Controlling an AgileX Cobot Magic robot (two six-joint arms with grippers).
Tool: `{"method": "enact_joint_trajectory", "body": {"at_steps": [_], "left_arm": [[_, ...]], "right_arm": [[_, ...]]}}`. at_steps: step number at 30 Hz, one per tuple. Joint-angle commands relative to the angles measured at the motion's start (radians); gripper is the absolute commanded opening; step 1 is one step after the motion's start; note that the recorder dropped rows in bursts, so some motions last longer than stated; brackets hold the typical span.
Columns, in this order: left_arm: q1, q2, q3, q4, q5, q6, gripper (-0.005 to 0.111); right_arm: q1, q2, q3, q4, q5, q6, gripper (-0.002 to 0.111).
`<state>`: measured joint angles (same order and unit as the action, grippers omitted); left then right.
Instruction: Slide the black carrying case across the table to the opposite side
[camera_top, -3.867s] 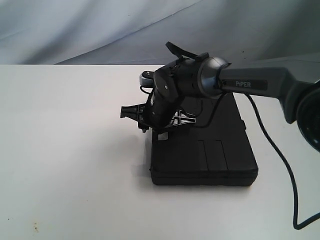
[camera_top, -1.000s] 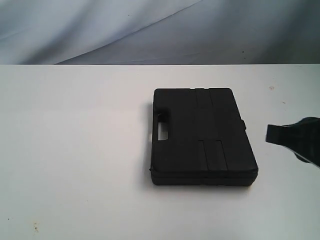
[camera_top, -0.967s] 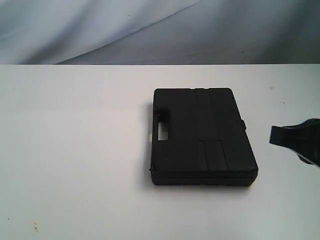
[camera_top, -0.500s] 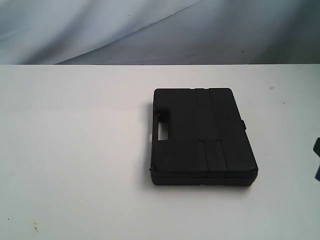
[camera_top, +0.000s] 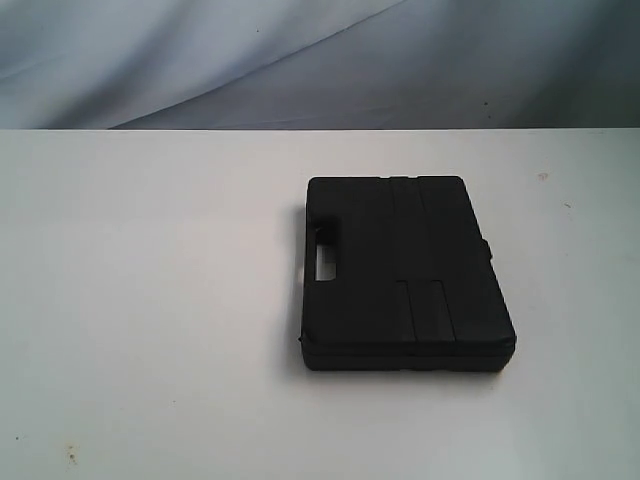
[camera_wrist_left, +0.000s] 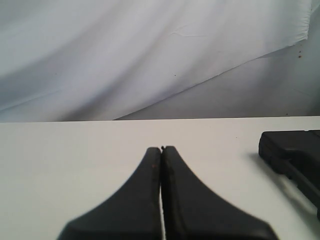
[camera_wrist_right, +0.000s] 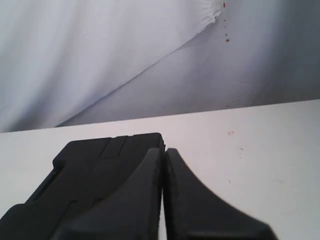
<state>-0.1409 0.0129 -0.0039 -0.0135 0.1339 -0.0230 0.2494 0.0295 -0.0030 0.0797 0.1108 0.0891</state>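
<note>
The black carrying case (camera_top: 405, 273) lies flat on the white table (camera_top: 150, 300), right of the middle, its handle cutout facing left. Neither arm shows in the exterior view. In the left wrist view my left gripper (camera_wrist_left: 161, 149) is shut with nothing in it, above bare table, and the case (camera_wrist_left: 292, 152) shows at the picture's edge, well apart from it. In the right wrist view my right gripper (camera_wrist_right: 163, 150) is shut and empty, held back from the case (camera_wrist_right: 95, 170), which lies beyond and beside its fingers.
A pale wrinkled cloth backdrop (camera_top: 300, 60) hangs behind the table's far edge. Small specks mark the tabletop near the front left corner (camera_top: 70, 457) and at the far right (camera_top: 543, 176).
The right arm, over the case 3.9 s ago, has drawn back to the right and left the exterior view. The case has not moved.
</note>
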Motion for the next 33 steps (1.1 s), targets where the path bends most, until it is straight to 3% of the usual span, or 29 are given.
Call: {"method": "enact_joint_trajectory", "body": {"at_steps": [1, 33], "left_arm": [[0.002, -0.005, 0.004, 0.001, -0.003, -0.002, 0.000], [0.002, -0.005, 0.004, 0.001, -0.003, -0.002, 0.000]], "right_arm": [[-0.009, -0.029, 0.003, 0.011, 0.009, -0.022, 0.000], [-0.009, -0.029, 0.003, 0.039, 0.006, -0.131, 0.000]]}}
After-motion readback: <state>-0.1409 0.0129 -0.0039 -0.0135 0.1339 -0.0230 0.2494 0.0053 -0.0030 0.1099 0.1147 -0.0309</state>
